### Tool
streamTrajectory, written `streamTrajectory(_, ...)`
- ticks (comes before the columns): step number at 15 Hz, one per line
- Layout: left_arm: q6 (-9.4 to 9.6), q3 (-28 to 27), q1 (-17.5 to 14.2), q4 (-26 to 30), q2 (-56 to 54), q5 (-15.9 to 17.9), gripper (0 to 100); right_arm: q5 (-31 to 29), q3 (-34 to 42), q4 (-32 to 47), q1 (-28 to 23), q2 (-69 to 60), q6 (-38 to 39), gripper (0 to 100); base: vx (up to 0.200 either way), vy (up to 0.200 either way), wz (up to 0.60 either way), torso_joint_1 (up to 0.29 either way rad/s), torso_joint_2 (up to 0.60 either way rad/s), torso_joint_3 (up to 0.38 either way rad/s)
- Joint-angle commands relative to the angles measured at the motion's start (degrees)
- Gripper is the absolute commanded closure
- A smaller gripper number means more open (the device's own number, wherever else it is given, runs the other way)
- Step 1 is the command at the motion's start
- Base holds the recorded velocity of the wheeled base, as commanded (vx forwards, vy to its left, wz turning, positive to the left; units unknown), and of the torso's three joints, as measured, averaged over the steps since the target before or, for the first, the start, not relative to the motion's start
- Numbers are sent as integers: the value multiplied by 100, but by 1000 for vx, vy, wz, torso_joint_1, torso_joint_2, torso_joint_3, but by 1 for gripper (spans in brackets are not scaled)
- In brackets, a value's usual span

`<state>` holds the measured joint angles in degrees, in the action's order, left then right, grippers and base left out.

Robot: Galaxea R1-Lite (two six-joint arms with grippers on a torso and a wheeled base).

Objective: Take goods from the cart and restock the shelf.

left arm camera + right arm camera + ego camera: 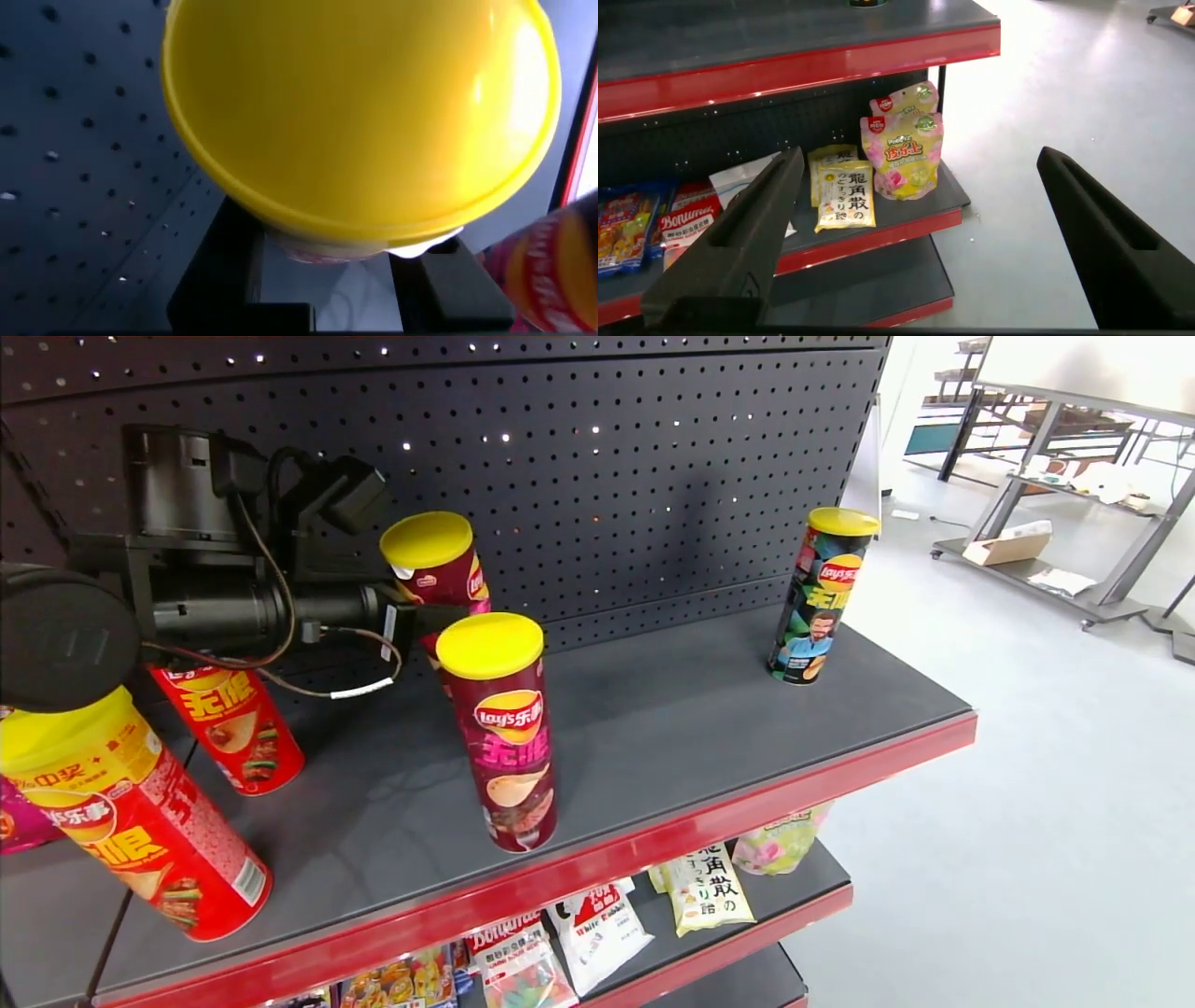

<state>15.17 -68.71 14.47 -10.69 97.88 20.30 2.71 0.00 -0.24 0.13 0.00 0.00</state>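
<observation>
My head cam sat high, facing fwd & down over the top shelf (709, 709) from its front. L wrist cam was v. close above the yellow lid (364, 112) of the crisp can (446, 581), pegboard (75, 140) behind; head cam shared both. R wrist cam sat low, facing the lower shelf (868, 241) w/ snack bags (903, 140), also seen by head cam, near right.

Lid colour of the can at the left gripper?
Yellow lid, best in the left wrist view.
</observation>
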Motion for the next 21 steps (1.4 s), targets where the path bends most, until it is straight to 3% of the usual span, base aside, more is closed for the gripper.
streamTrajectory(1,-14,-11,-23,-3,144,27,100,2,0,-2,4,9,0,0,0,0,0,0,0,0)
streamTrajectory(6,-304,-2,-6,-320,364,71,100,2,0,-2,4,9,0,0,0,0,0,0,0,0)
streamTrajectory(17,-251,94,-6,-284,293,176,100,2,0,-2,4,9,0,0,0,0,0,0,0,0)
streamTrajectory(21,-181,367,-23,-284,135,176,100,2,0,-2,4,9,0,0,0,0,0,0,0,0)
